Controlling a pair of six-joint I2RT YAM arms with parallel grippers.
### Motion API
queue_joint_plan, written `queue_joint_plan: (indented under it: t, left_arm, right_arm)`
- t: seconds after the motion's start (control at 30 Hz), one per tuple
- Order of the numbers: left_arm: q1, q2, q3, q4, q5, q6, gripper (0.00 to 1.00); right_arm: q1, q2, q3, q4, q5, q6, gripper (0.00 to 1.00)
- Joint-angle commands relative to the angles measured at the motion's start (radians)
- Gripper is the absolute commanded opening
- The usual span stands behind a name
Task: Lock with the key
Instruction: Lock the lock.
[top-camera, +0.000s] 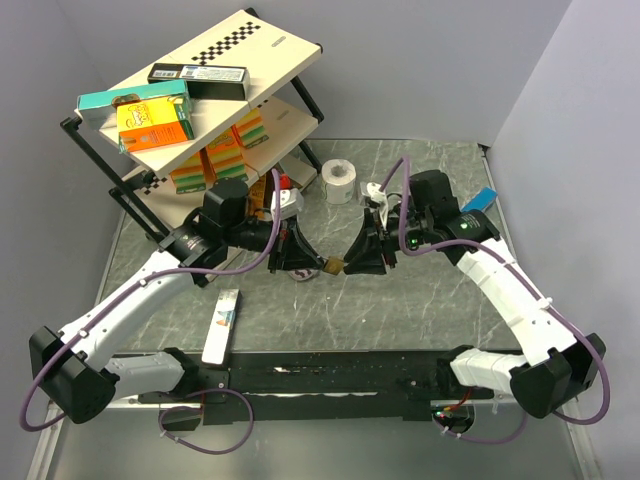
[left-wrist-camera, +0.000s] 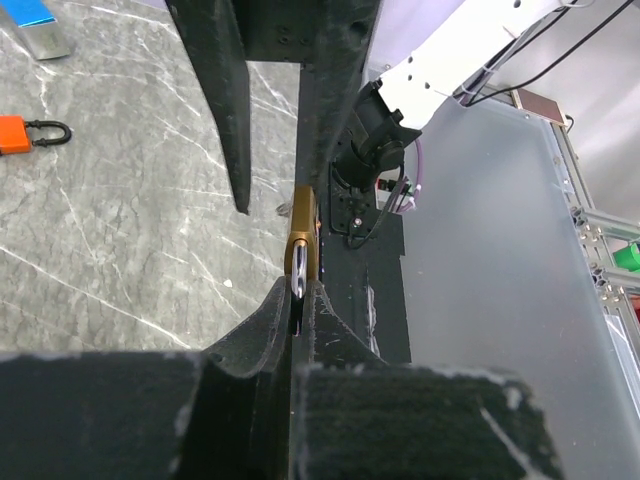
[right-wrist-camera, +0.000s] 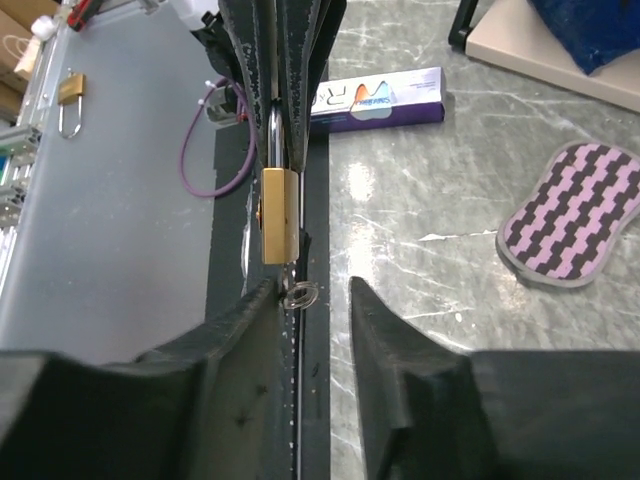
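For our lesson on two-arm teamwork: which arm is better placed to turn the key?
Right. The right arm has jaws open either side of the key below the padlock; the left arm has jaws shut on the shackle.

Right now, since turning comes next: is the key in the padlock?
In: the key pokes from the padlock at its bottom end.

The left gripper (left-wrist-camera: 298, 305) is pinched tight on the silver loop of a gold padlock (left-wrist-camera: 301, 232). The padlock sticks out of it. Just beyond the padlock is the right gripper (left-wrist-camera: 278, 195), with its two black fingers apart. Far to the left of the padlock, a small orange padlock (left-wrist-camera: 22, 133) lies on the grey table (left-wrist-camera: 130, 260).
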Motion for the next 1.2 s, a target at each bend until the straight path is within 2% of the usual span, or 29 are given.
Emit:
queue_joint_plan:
  t: [0.0,0.13,0.2,0.27,0.33,0.37,0.4,0.53,0.87,1.17]
  left_arm:
    - [-0.004,-0.006,0.021,0.048,0.028,0.018,0.01]
    - [-0.002,-0.007,0.015,0.051,0.021,0.022,0.01]
    - [-0.002,-0.003,0.012,0.056,0.022,0.019,0.01]
    - [-0.002,0.0,0.015,0.053,0.025,0.021,0.01]
    - [-0.002,0.006,0.015,0.047,0.022,0.027,0.01]
    - [-0.002,0.005,0.015,0.047,0.022,0.027,0.01]
    - [-0.002,0.005,0.015,0.045,0.019,0.028,0.01]
    - [0.013,0.006,0.021,0.044,0.008,0.038,0.01]
    - [0.139,0.034,0.092,0.027,0.045,0.053,0.01]
    - [0.188,0.052,0.122,0.025,0.064,0.062,0.01]
  right_arm:
    - [0.008,0.019,0.04,-0.022,-0.037,-0.044,0.37]
    - [0.008,0.016,0.037,-0.023,-0.044,-0.048,0.36]
    - [0.009,0.011,0.037,-0.015,-0.051,-0.044,0.32]
    - [0.008,0.01,0.04,-0.013,-0.055,-0.042,0.21]
    - [0.009,0.01,0.047,-0.018,-0.061,-0.042,0.16]
    - [0.008,0.007,0.048,-0.019,-0.064,-0.045,0.05]
    - [0.008,0.005,0.048,-0.021,-0.066,-0.048,0.01]
    - [0.005,-0.001,0.037,-0.032,-0.058,-0.061,0.0]
    - [-0.027,-0.022,-0.061,-0.039,-0.043,-0.068,0.0]
    - [-0.171,-0.012,-0.111,-0.088,-0.051,-0.105,0.0]
